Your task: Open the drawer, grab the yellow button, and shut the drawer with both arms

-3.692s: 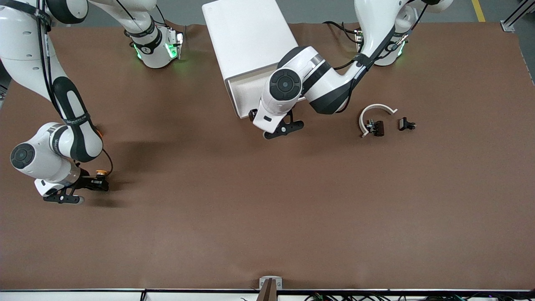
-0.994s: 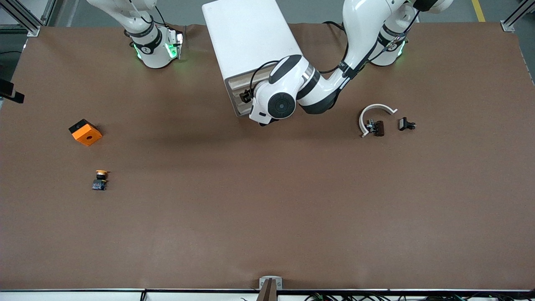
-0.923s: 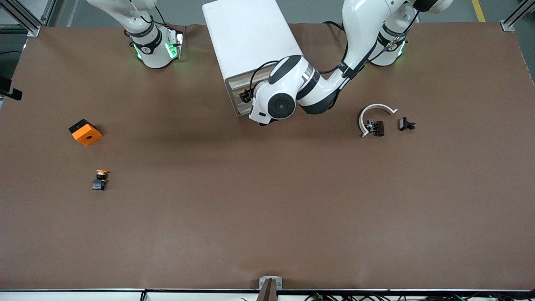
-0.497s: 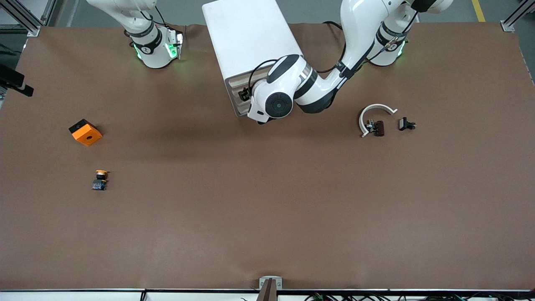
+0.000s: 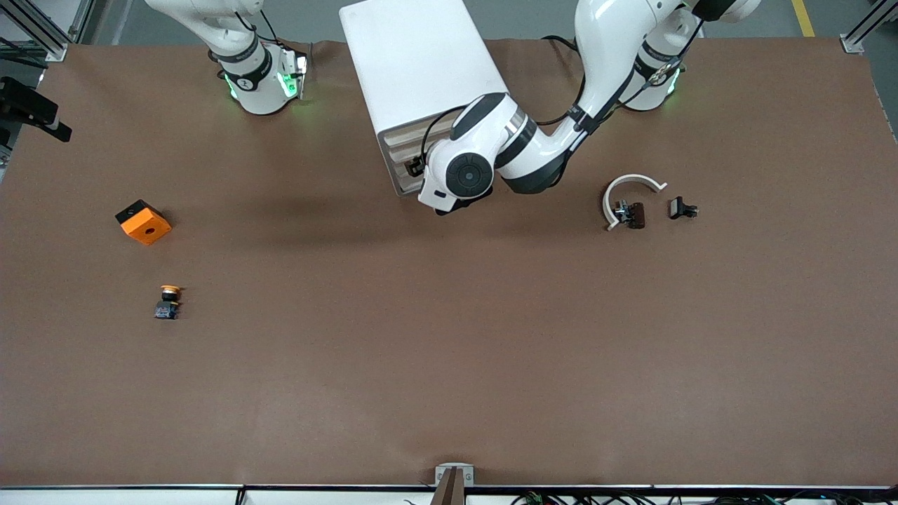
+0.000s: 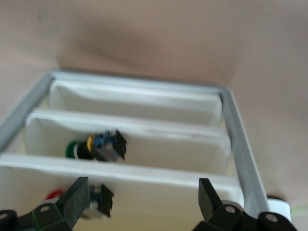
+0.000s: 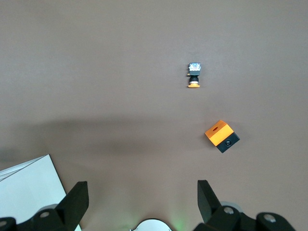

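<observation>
Button out on the bench; drawer appears pushed in; both hands empty.

The button [image 5: 167, 301], orange cap on black body, lies on the brown matte bench [image 5: 449, 365] near the right arm's end. The left hand [image 6: 139, 204], open, faces the white cabinet [image 5: 414, 63]; the top drawer [image 5: 407, 133] looks nearly flush. The right hand [image 7: 139, 202], open, hangs high near that end's edge.

White cabinet [image 5: 414, 63] on brown table [image 5: 449, 365]; orange-capped, black-bodied button [image 5: 167, 301]; orange-and-black block [image 5: 143, 221]
</observation>
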### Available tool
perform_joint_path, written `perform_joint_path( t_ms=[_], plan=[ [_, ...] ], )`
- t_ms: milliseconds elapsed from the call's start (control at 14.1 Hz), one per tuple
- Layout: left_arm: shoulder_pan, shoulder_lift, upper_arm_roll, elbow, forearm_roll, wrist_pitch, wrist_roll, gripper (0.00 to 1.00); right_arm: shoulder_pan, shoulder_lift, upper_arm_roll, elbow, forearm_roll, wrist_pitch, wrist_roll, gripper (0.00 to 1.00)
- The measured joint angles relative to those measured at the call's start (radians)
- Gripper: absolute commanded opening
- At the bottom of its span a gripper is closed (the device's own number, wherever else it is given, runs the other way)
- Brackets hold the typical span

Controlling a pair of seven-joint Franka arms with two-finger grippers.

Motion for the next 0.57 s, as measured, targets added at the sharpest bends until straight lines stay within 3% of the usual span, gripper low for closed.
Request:
perform_joint_path(
  t_ms=[568],
  plan=[
    [0.098, -0.021, 0.013, 0.027, 0.346, 0.025, 0.036, 1.00, 0.004, -0.002, 0.002, 0.000, -0.001, 0.013, 0.000, 1.00]
  ],
)
